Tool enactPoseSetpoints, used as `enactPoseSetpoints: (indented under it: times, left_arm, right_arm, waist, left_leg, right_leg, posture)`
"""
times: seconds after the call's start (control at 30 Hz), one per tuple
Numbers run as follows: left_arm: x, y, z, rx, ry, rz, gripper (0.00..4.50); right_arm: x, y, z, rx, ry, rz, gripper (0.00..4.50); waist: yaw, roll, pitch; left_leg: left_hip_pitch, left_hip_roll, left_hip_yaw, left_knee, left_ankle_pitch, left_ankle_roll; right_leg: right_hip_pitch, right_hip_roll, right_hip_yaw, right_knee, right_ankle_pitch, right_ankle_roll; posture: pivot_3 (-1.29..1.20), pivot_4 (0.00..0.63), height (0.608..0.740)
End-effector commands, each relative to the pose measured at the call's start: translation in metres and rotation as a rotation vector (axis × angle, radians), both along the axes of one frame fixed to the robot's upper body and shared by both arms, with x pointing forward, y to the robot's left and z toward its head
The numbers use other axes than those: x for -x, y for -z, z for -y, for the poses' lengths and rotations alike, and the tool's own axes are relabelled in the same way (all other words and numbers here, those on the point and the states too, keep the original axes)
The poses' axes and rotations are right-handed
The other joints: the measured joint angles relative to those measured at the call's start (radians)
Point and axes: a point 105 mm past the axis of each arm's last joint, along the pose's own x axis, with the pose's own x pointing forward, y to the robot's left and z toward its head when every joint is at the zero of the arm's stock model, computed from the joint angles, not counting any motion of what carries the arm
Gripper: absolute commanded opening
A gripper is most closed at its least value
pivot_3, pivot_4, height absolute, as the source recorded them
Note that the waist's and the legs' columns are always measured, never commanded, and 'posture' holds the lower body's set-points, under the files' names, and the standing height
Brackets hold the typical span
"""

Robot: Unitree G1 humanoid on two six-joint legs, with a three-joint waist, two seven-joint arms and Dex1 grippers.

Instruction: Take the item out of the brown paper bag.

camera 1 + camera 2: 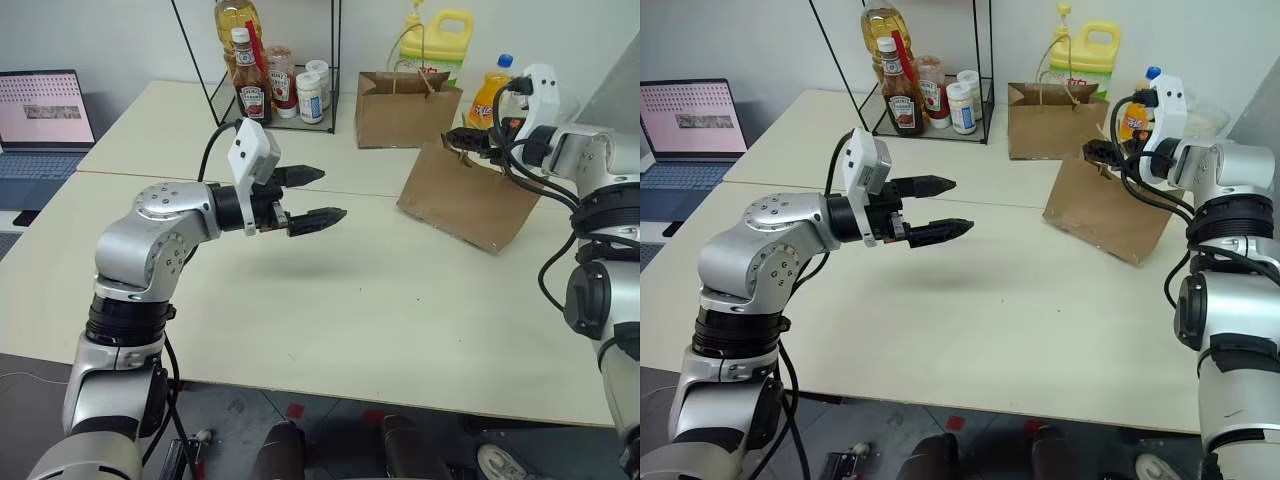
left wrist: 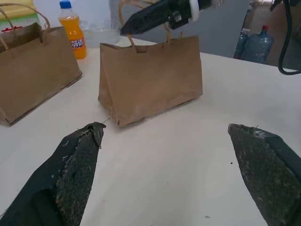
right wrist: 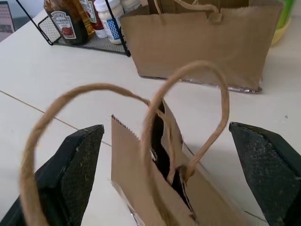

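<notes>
Hovering wide-fingered over the bag (image 1: pixel 470 195) at the frame's right, the right gripper (image 1: pixel 462 140) holds nothing, the left gripper (image 1: pixel 310 196) waits wide at centre, and the cola, presumably inside, is unseen, so extraction remains entirely undone.

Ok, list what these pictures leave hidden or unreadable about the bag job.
- Contents of the brown paper bag: in the right wrist view its mouth is a dark narrow slit; in the head views its own wall hides the inside.
- Right gripper: at the bag's top edge in the right eye view; contact with the handles cannot be told.
- Second paper bag: inside hidden by its walls.
</notes>
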Motion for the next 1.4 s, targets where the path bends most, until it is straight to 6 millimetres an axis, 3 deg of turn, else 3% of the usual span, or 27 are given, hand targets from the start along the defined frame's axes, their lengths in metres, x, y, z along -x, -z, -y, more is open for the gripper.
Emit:
enactPoseSetpoints:
  times: [0.03,0.13,0.57,0.73,0.97,1.1,1.4]
  left_arm:
    - [0.003,-0.012,0.002,-0.001,0.008,0.057,4.50]
    - [0.002,-0.012,0.000,0.000,-0.001,0.059,4.50]
    - [0.003,-0.013,-0.003,0.001,-0.016,0.063,4.50]
    - [0.003,-0.013,-0.003,0.003,-0.016,0.063,4.50]
    - [0.014,-0.009,-0.003,0.023,-0.002,0.033,4.50]
    - [0.029,-0.009,-0.008,0.056,-0.011,-0.008,4.50]
    - [0.047,-0.016,-0.025,0.089,-0.120,-0.023,4.50]
  right_arm:
    - [-0.002,-0.015,-0.001,-0.018,-0.005,0.056,4.48]
    - [-0.003,-0.015,-0.001,-0.040,-0.004,0.060,4.48]
    - [-0.006,-0.025,-0.005,-0.082,-0.020,0.094,0.05]
    - [-0.005,-0.028,-0.007,-0.100,-0.035,0.107,0.05]
    - [0.007,-0.044,-0.030,-0.124,-0.191,0.170,0.05]
    - [0.021,-0.051,-0.055,-0.136,-0.336,0.203,0.05]
    - [0.041,-0.047,-0.125,-0.099,-0.613,0.218,0.05]
  waist:
    - [0.000,0.000,0.000]
    - [0.000,0.000,0.000]
    - [-0.001,0.000,0.000]
    - [-0.001,0.000,0.000]
    - [-0.004,0.000,0.000]
    - [-0.005,0.000,0.000]
    - [-0.004,0.000,0.000]
  left_leg:
    - [0.000,0.000,0.000,0.000,0.000,0.000]
    - [0.000,0.000,0.000,0.000,0.000,0.000]
    - [0.000,0.000,0.000,0.000,0.000,0.000]
    - [0.000,0.000,0.000,0.000,0.000,0.000]
    - [0.000,0.000,0.000,0.000,0.000,0.000]
    - [0.000,0.000,0.000,0.000,0.000,0.000]
    - [-0.008,0.000,-0.001,0.012,0.000,0.000]
  right_leg:
    - [0.000,0.000,0.000,0.000,0.000,0.000]
    - [0.000,0.000,0.000,0.000,0.000,0.000]
    - [0.000,0.000,0.000,0.000,0.000,0.000]
    - [0.000,0.000,0.000,0.001,0.000,0.000]
    - [-0.001,0.000,0.000,0.001,0.000,0.000]
    - [-0.002,0.000,0.000,0.004,0.000,0.000]
    - [-0.011,0.000,0.000,0.016,0.000,0.000]
  posture:
    - [0.00,0.150,0.740]
    - [0.00,0.150,0.740]
    - [0.00,0.150,0.740]
    - [0.00,0.150,0.740]
    - [0.00,0.150,0.740]
    - [0.00,0.150,0.740]
    - [0.00,0.150,0.740]
